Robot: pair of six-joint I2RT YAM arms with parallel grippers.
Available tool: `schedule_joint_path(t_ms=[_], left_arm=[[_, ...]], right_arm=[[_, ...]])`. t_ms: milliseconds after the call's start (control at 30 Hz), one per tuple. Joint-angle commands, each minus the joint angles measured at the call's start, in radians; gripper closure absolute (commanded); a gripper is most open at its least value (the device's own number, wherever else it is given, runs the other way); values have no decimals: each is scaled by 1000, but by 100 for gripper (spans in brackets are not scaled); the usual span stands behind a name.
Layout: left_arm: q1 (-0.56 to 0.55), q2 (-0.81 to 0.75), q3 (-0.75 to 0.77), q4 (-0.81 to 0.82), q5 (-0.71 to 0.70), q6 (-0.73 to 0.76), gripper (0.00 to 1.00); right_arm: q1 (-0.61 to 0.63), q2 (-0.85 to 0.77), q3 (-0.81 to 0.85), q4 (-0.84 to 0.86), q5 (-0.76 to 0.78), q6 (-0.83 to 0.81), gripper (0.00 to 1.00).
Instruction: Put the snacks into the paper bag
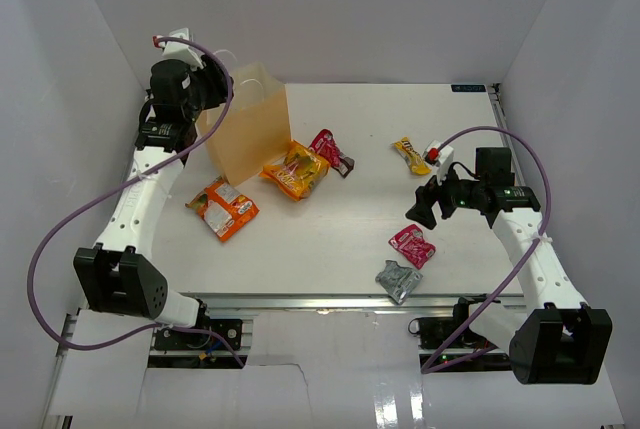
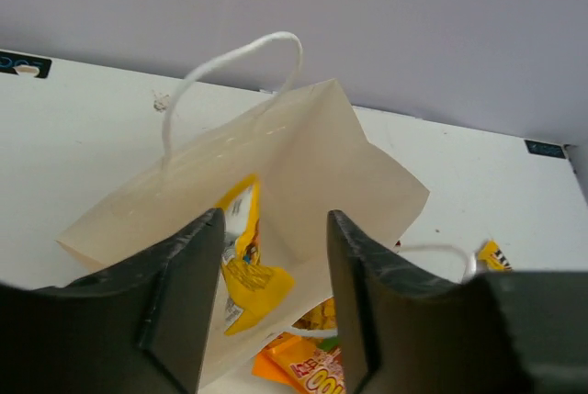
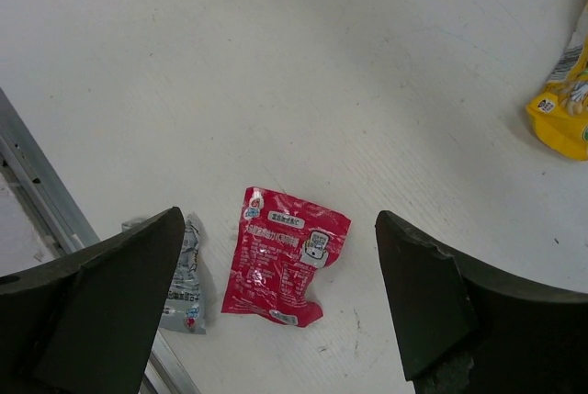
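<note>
While it hangs wide open, the right hand holds nothing.

Left arm, right arm: white links, black joints, black wedge fingers, purple cable; red spot near wrist, possibly button.

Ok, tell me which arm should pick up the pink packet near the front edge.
Right. The right fingers hang open over the pink packet; the left fingers are far off at the paper bag.

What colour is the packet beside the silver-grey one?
Red-pink packet, clearest in the right wrist view.
</note>
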Motion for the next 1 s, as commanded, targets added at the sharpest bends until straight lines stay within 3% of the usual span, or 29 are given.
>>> schedule_joint_path(t_ms=[0, 233, 400, 433, 500, 600, 733, 800, 967], left_arm=[[-2, -23, 32, 23, -18, 6, 34], [-2, -93, 91, -38, -24, 46, 24], [-4, -266, -12, -64, 155, 41, 10], [-4, -332, -68, -72, 181, 31, 10], [-2, -395, -127, -98, 244, -22, 9], [-2, -510, -243, -155, 330, -98, 7], [-4, -641, -397, -193, 435, -198, 2], [-4, -705, -480, -205, 461, -242, 2], [-4, -817, -612, -219, 478, -354, 2]], right_arm=[[-3, -5, 27, -18, -74, -38, 10], [13, 80, 88, -160, -126, -134, 10], [62, 161, 164, -578, -200, -705, 5], [70, 160, 159, -652, -190, -895, 5], [88, 151, 138, -659, -133, -990, 6], [219, 150, 107, -598, -23, -943, 5], [499, 118, -26, -350, 161, -632, 0], [552, 100, -107, -140, 327, -414, 0], [560, 106, -143, -28, 467, -210, 2]])
